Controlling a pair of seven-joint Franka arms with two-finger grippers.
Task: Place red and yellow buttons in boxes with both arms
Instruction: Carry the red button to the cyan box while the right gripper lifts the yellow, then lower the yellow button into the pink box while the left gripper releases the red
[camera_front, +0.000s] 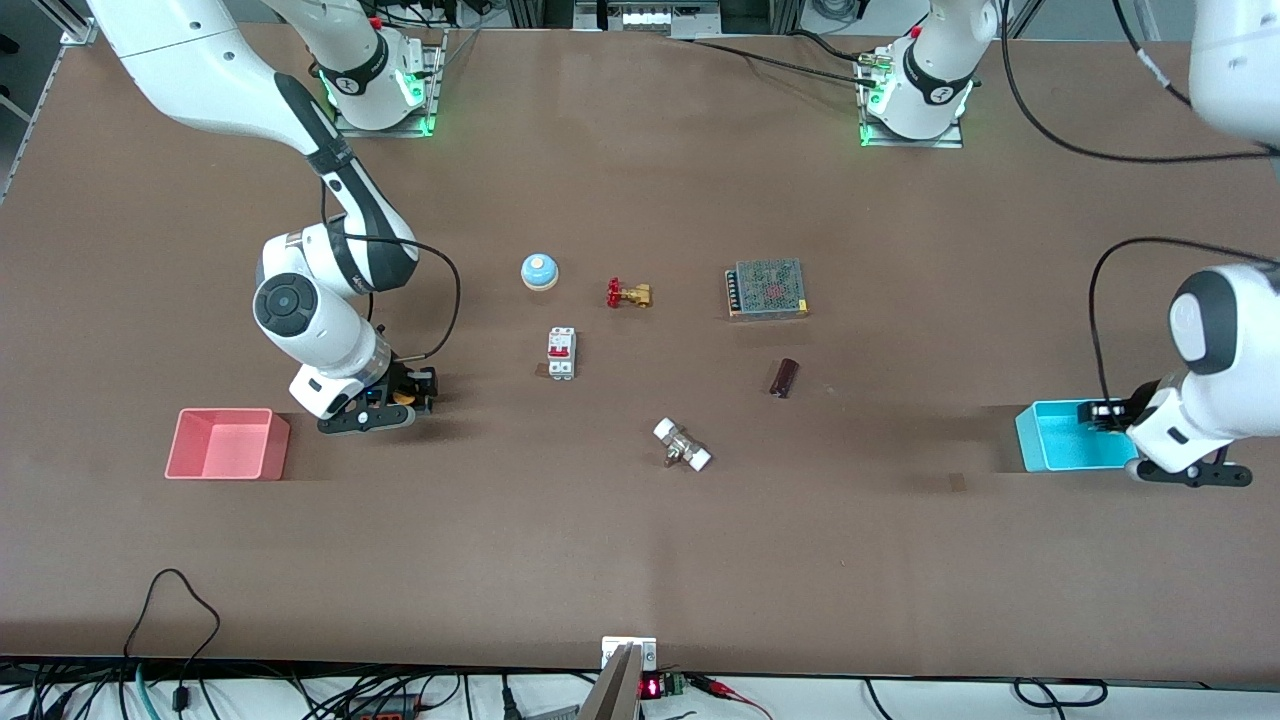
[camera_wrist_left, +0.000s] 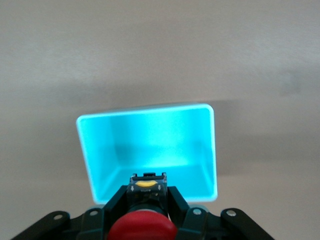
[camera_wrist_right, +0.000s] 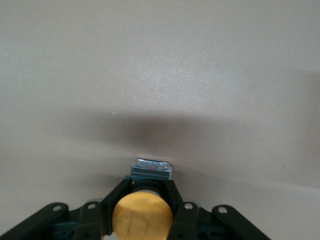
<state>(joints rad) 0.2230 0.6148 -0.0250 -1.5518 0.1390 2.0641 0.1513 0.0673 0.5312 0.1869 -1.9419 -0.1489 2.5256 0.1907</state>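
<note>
Gripping the red button (camera_wrist_left: 142, 227), left gripper (camera_wrist_left: 145, 197) hangs over the cyan box (camera_front: 1060, 440) at its table end; right gripper (camera_wrist_right: 143, 200) clamps the yellow button (camera_wrist_right: 142, 217) beside the pink box (camera_front: 228, 443).

My black left fingers (camera_wrist_left: 172, 202) clasp a red round-capped plastic button (camera_wrist_left: 142, 229) over the glossy cyan rectangular plastic tub (camera_wrist_left: 150, 150). My black right fingers (camera_wrist_right: 170, 200) pinch an orange-yellow round-capped button (camera_wrist_right: 142, 217) above the plain brown worktop (camera_wrist_right: 160, 75); the pink-red plastic tub (camera_front: 228, 444) sits at nine o'clock.

left gripper (camera_front: 1100, 412): raised, jaws clamped | right gripper (camera_front: 425, 388): low, jaws clamped
</note>
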